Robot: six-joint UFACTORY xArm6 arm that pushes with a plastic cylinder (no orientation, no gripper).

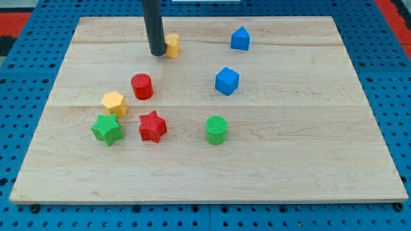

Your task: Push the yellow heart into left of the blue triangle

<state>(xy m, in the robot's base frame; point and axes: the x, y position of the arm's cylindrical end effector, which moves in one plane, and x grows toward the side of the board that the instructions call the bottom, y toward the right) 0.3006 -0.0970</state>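
The yellow heart (172, 45) lies near the view's top, left of centre, partly hidden by my rod. My tip (157, 54) touches the heart's left side. The blue triangle (240, 38) sits further to the view's right, near the board's top edge, well apart from the heart.
A blue cube (227, 81) lies below the triangle. A red cylinder (141, 86), a yellow hexagon (113, 102), a green star (106, 129) and a red star (152, 126) cluster at the view's left. A green cylinder (216, 129) stands near the middle. The wooden board (308, 160) lies on a blue pegboard.
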